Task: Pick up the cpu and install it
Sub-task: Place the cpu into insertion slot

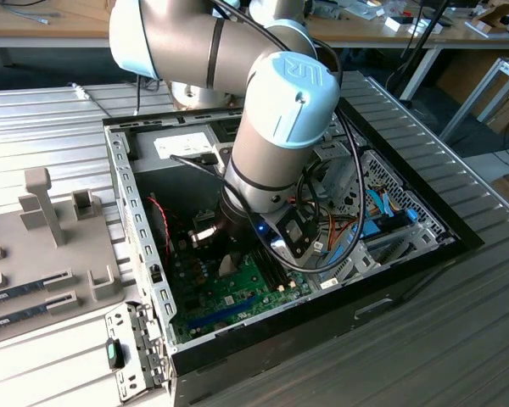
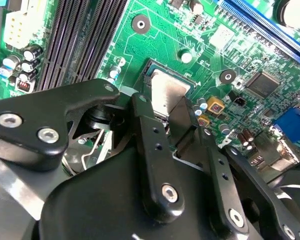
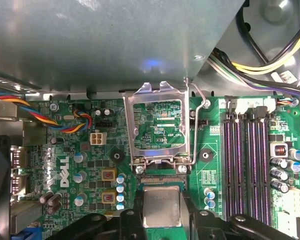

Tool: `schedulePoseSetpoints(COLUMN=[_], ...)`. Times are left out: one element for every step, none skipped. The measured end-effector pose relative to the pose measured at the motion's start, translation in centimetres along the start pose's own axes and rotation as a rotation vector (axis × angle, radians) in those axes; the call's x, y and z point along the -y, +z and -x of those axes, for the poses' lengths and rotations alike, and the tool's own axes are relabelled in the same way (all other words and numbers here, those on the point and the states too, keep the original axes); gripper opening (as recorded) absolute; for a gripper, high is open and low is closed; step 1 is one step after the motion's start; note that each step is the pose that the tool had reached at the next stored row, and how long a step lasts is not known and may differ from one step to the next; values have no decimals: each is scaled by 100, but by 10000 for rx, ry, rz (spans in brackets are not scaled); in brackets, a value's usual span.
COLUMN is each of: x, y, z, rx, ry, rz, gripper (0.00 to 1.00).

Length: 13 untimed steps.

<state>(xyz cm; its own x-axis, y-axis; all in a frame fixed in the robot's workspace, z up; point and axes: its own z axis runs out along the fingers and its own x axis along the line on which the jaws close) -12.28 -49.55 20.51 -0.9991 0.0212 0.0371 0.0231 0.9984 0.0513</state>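
Gripping the cpu [image 3: 162, 204] by two opposite edges, my gripper [image 3: 162, 217] hangs at the socket [image 3: 160, 180] near the board's [image 3: 97, 165] middle. The frame [image 3: 157, 125] is hinged up just beyond and the memory slots [image 3: 245, 160] lie alongside. In the second wrist view the silver lid shows between my fingers [image 2: 142, 120], over or in the socket; I cannot tell which. I judge the chip light and stiff, slick on its metal lid and delicate underneath, so the thin edges are the safe hold, pressed gently.
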Motion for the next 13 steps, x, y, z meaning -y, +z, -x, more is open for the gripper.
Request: schedulePoseSetpoints(x=[-1, -1, 0, 3, 4, 4, 4, 2, -2, -2, -2, -3, -3], y=[0, 0, 1, 9, 16, 18, 18, 18, 19, 19, 19, 19, 19], z=[0, 0, 0, 0, 1, 1, 1, 1, 1, 1, 0, 0, 0], rx=[0, 0, 0, -2, -2, -1, -1, -1, 0, -1, -1, -1, -1], ry=[-1, -1, -1, -3, -9, -12, -13, -15, -14, -15, -13, -13, -13], rz=[0, 1, 1, -4, -3, -2, -3, -2, -2, -2, -3, -2, -2], gripper=[40, 40, 40, 40, 40, 40, 40, 40, 40, 38, 38, 38, 38])
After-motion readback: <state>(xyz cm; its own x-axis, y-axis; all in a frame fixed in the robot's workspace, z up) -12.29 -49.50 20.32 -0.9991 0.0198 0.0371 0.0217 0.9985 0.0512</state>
